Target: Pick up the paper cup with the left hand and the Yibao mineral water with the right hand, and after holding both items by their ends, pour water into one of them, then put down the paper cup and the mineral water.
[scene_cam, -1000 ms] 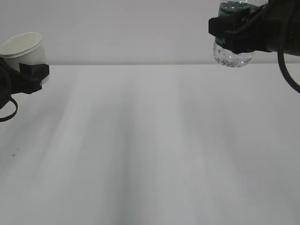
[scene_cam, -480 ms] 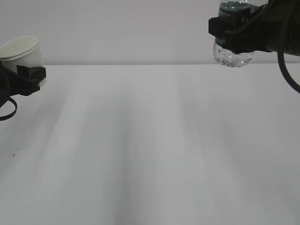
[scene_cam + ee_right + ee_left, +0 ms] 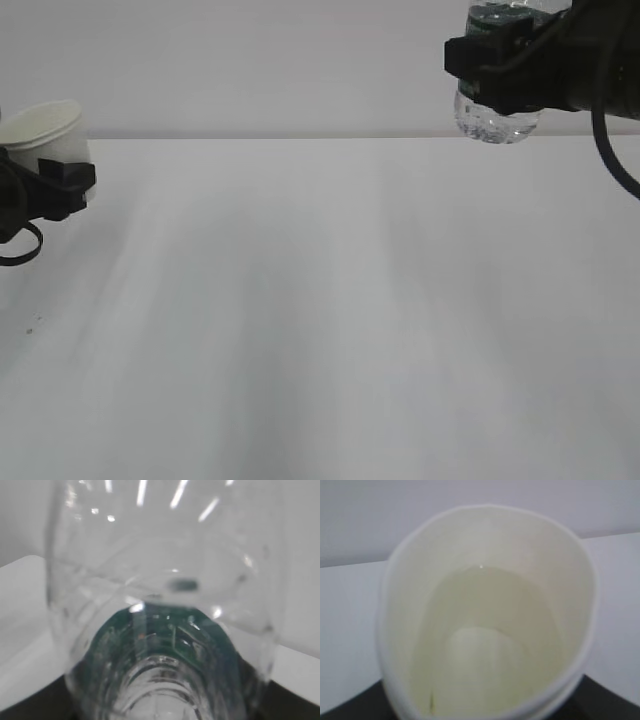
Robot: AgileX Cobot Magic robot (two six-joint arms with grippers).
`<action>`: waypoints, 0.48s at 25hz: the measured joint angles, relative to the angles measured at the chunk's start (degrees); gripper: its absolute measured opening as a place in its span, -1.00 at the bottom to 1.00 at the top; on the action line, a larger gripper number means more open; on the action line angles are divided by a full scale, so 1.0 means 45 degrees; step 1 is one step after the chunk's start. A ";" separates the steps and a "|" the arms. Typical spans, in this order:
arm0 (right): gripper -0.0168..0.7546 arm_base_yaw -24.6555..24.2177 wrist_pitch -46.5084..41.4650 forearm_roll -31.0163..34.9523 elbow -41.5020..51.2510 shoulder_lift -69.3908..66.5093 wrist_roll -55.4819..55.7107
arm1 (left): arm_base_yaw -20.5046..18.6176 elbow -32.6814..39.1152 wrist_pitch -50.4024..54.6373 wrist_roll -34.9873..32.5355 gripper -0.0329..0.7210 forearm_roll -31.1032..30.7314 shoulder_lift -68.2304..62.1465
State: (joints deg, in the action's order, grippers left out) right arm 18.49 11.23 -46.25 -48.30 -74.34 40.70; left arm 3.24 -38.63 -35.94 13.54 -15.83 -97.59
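Observation:
The white paper cup (image 3: 45, 135) is held upright at the far left, low over the table, by my left gripper (image 3: 58, 185), which is shut on its lower part. In the left wrist view the cup (image 3: 485, 615) fills the frame, with water in its cream inside. My right gripper (image 3: 500, 75) is shut on the Yibao mineral water (image 3: 497, 112) high at the upper right; the bottle's clear ribbed bottom hangs below the fingers and its top is cut off by the frame. In the right wrist view the bottle (image 3: 165, 630) fills the frame, its green label showing.
A white table (image 3: 320, 300) spans the exterior view under both arms, against a plain pale wall. A black cable (image 3: 612, 150) hangs from the right arm at the right edge. A small dark speck (image 3: 29, 329) lies on the table at the left.
My left gripper has lowered the paper cup toward the table and slightly left. The right gripper and the bottle have not moved.

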 joint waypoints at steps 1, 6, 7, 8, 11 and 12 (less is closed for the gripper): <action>0.10 0.0000 0.0000 0.0000 0.0000 0.0000 0.0000 | 0.0000 0.0000 -0.0087 0.0000 0.16 0.0000 -0.0131; 0.10 0.0000 -0.0065 0.0000 0.0000 0.0000 0.0000 | 0.0000 0.0000 -0.0605 -0.0061 0.15 0.0000 -0.0500; 0.10 0.0000 -0.0074 0.0000 0.0000 0.0000 0.0000 | 0.0000 0.0000 -0.0669 -0.0090 0.15 0.0000 -0.0552; 0.10 0.0000 -0.0074 0.0000 0.0000 0.0000 0.0000 | 0.0000 0.0000 -0.0755 -0.0155 0.15 0.0000 -0.0605; 0.10 0.0000 -0.0074 0.0000 0.0000 0.0000 0.0000 | 0.0000 0.0000 -0.1126 -0.0346 0.15 0.0000 -0.0832; 0.10 0.0000 -0.0074 0.0000 0.0000 0.0000 0.0000 | 0.0000 0.0000 -0.1208 -0.0352 0.15 0.0000 -0.0926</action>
State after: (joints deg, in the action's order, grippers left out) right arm 18.49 10.90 -46.25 -48.30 -74.34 40.70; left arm 3.24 -38.63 -41.37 11.96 -15.83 -101.76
